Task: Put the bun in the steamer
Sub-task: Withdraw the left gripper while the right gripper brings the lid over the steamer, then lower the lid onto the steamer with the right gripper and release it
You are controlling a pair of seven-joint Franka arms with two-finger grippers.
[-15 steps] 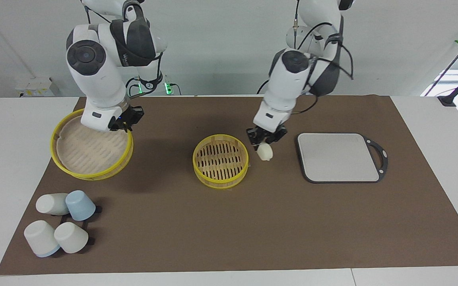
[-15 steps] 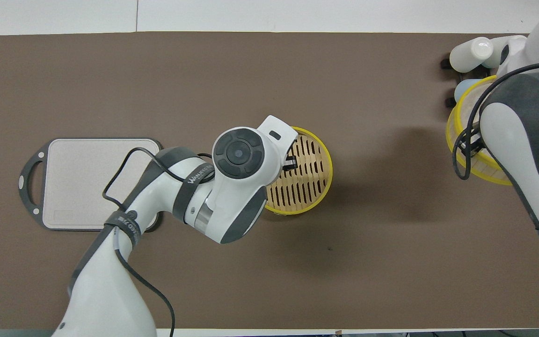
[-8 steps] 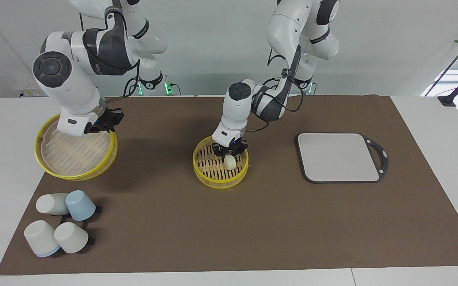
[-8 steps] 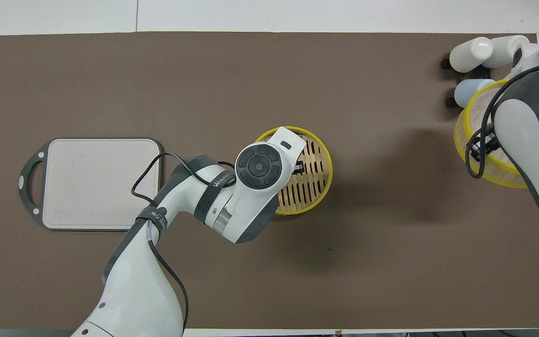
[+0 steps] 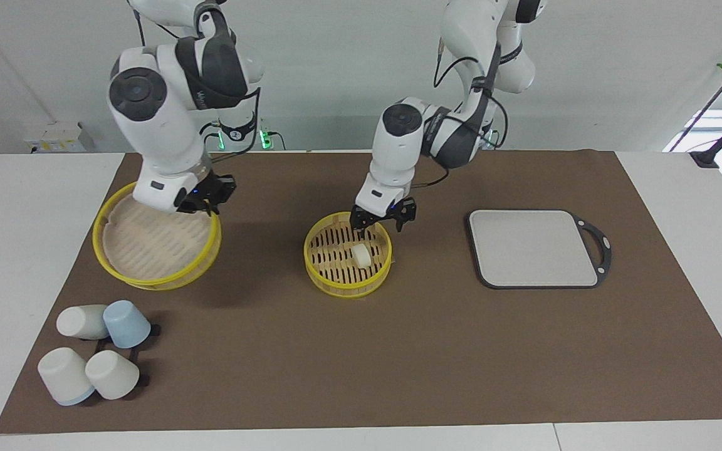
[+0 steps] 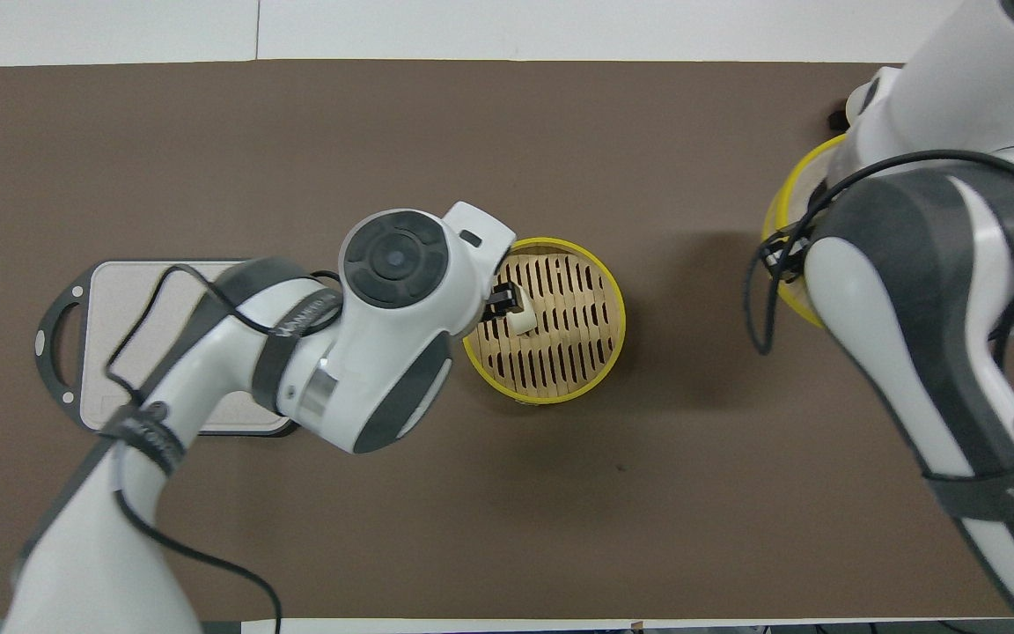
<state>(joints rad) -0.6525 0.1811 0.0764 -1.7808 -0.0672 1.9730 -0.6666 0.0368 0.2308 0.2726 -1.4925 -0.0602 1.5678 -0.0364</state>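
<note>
The bun (image 5: 360, 254) lies on the slatted base of the open steamer (image 5: 347, 290) in the middle of the brown mat. It also shows in the overhead view (image 6: 520, 315), inside the steamer's yellow rim (image 6: 614, 339). My left gripper (image 5: 381, 222) is open and empty, just above the steamer's rim on the side nearer to the left arm's end, clear of the bun. My right gripper (image 5: 207, 203) is shut on the rim of the steamer's lid (image 5: 154, 244) and holds it above the mat toward the right arm's end. In the overhead view my right arm hides most of the lid (image 6: 796, 195).
A flat grey board (image 5: 533, 247) with a handle lies beside the steamer toward the left arm's end. Several white and blue cups (image 5: 94, 351) lie at the right arm's end, farther from the robots than the lid.
My left gripper carried the bun over the steamer, let it go onto the base, and rose back open. My right gripper swung the lid out, then back toward the middle.
</note>
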